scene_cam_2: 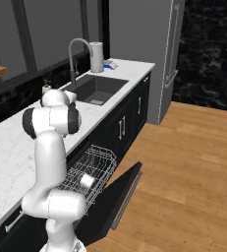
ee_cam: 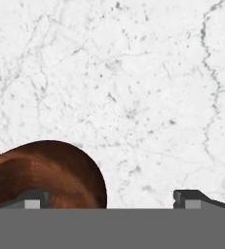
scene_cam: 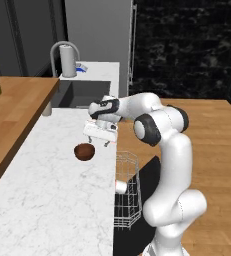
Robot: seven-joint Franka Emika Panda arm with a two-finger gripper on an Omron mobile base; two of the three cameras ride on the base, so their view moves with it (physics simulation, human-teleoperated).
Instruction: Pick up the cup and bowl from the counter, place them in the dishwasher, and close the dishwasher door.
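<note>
Near the counter's (scene_cam: pixel 47 190) front edge, the gripper (scene_cam: pixel 99 141) hangs wide open above the bowl (scene_cam: pixel 84 151).
Its jaws hold nothing; the cup (scene_cam: pixel 120 187) lies in the dishwasher (scene_cam_2: pixel 93 172) rack, dishwasher door (scene_cam_2: pixel 116 194) down.

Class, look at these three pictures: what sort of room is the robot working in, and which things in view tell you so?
Most likely a home kitchen, computer-rendered. A sink with a curved faucet is set in a white marble counter, and a dishwasher stands open with its wire rack pulled out.
</note>
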